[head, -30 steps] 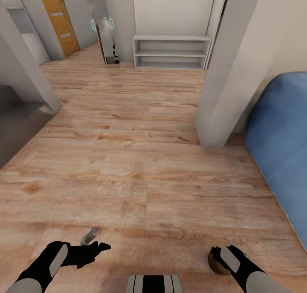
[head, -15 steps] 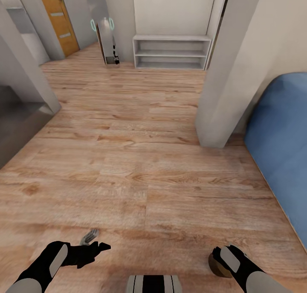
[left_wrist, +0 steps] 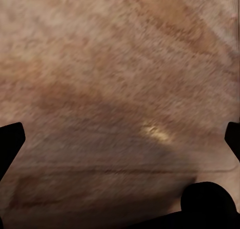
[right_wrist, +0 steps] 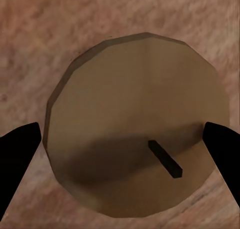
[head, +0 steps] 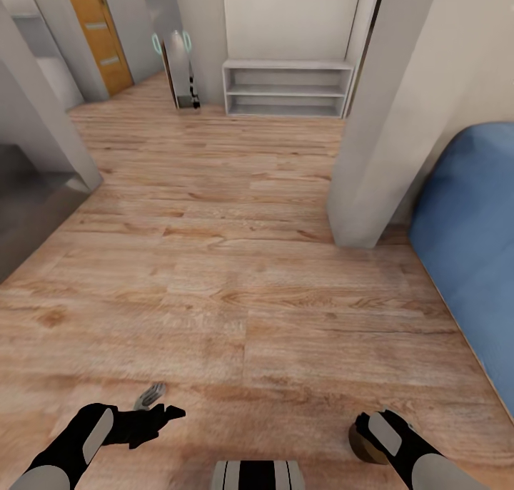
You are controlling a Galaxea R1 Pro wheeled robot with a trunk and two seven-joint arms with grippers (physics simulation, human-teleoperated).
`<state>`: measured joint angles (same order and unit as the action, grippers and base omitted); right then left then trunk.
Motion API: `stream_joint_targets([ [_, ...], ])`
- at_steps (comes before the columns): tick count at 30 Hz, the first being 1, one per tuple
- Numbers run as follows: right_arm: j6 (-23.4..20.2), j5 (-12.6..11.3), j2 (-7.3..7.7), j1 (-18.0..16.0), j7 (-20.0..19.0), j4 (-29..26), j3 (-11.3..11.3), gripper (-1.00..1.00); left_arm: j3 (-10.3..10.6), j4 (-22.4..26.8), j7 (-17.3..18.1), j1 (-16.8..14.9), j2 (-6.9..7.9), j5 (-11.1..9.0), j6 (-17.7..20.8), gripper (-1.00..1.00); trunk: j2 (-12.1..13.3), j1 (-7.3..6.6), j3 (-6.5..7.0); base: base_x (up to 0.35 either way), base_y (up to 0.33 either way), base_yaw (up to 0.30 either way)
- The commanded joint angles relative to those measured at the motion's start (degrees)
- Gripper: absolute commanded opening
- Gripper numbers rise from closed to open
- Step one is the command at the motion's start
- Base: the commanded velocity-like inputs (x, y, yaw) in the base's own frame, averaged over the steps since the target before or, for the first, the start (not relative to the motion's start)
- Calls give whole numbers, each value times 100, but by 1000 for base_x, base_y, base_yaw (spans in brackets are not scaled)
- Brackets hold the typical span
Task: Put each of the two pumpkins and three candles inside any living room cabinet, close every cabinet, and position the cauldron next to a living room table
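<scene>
One candle (right_wrist: 135,126) over wood floor (head: 235,276).

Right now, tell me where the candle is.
The candle sits between the right gripper jaws, low at the head view's right, over the wood floor near the blue sofa.

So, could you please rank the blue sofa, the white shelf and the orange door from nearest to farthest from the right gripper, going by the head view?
1. Blue sofa, on the right gripper's own side.
2. White shelf, straight ahead against the far wall.
3. Orange door, far left, about level with the shelf but farther across.
</scene>
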<state>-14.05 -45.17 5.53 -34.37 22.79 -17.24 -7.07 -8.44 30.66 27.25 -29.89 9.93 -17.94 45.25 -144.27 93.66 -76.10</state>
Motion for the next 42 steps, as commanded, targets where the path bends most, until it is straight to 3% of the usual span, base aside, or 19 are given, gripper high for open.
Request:
stream_joint_targets([
  [1, -1, 0, 0, 1, -2, 2, 0, -100, 0, -1, 0, 0, 0, 3, 0, 100, 2, -2, 23, 0, 0, 0],
  [42, 8, -2, -6, 1, -3, -198, -24, -100, 4, -3, -56, 0, 4, 32, -16, 100, 56, -108, 931, 0, 0, 3],
])
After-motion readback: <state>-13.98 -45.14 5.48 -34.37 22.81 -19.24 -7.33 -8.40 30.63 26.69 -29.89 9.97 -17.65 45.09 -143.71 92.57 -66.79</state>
